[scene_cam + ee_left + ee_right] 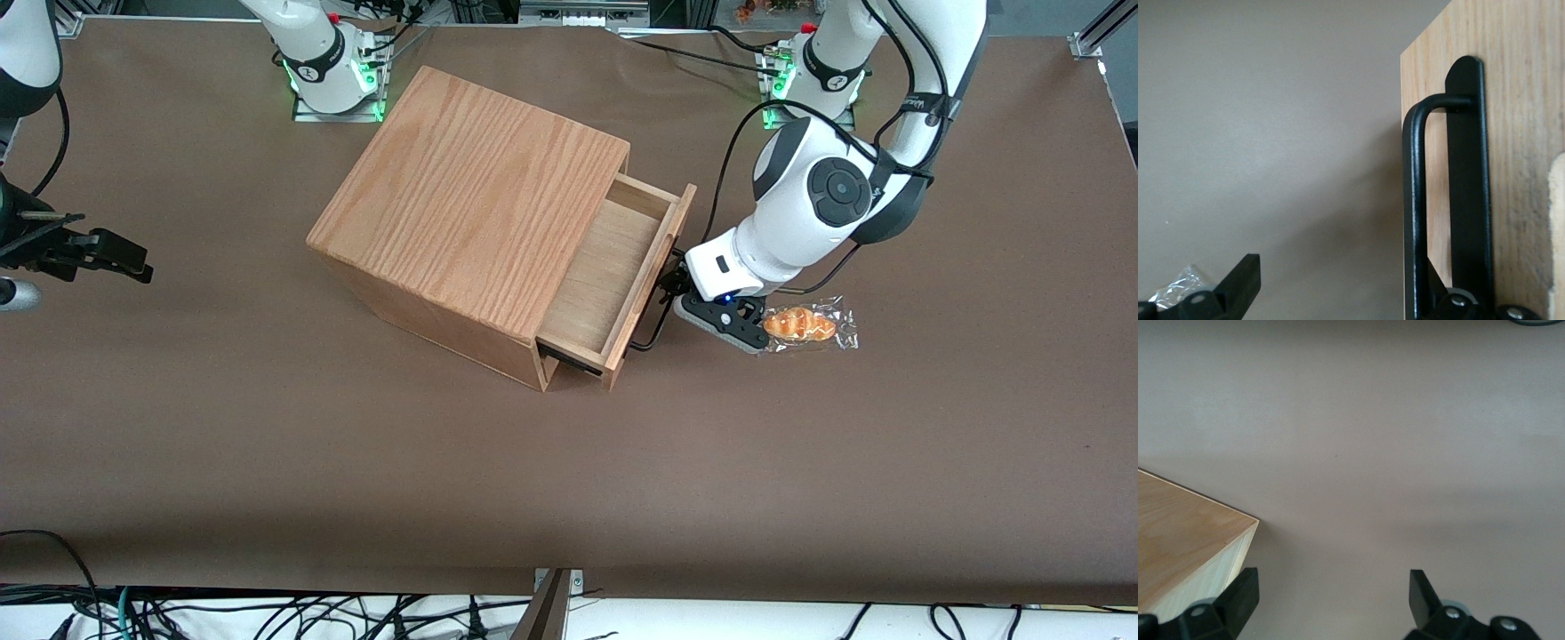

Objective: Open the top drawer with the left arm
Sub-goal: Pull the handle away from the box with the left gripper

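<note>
Top drawer (613, 276) was already pulled well out of the oak box (471, 200), which sat mid counter (267, 462); pale inner floor showed and nothing was visible inside. Left arm (805, 209) reached down just in front of the drawer front, w/ the tool (680, 289) at the black wire handle (1415, 200). In the wrist view the fingers stood apart: one finger (1238, 283) hung clear over bare counter, the other sat right by the handle bar at the drawer face, so it looked hooked on the handle rather than clamped; couldn't tell if there was actual contact. Wrapped bread roll (805, 324) lay on the counter just beside the tool, nearer the front cam than the arm's wrist, looked touching or nearly so. Task looked mostly done. Risks from here, as a judgement: more pull could take the drawer off its runners, since no stop was visible; an off-axis pull might drag or twist the whole box, since nothing pinned it; the hooked finger could snag the wire on retreat and jerk the drawer; a sideways or downward exit might shove or squash the roll.
</note>
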Robot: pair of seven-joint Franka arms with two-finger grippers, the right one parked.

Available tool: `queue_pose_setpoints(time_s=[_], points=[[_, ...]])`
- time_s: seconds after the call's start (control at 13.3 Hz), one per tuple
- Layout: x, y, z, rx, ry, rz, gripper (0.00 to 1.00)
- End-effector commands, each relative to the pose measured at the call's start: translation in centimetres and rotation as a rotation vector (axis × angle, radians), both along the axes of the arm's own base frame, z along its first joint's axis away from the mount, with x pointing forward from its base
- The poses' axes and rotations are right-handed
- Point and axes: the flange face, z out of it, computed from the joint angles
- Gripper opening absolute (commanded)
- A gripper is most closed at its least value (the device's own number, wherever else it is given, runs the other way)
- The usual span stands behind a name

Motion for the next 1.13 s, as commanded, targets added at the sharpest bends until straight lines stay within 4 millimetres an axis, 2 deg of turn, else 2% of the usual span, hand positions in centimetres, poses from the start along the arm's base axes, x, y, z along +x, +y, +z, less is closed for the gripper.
queue_pose_setpoints(time_s=[0.0, 0.38, 0.68, 1.05], points=[[2.6, 4.1, -1.5, 0.115, -0.09, 0.024, 1.0], [3.6, 6.7, -1.6, 0.139, -0.102, 0.014, 1.0], [3.8, 7.3, -1.7, 0.141, -0.103, 0.011, 1.0], [4.5, 9.2, -1.7, 0.15, -0.11, -0.001, 1.0]])
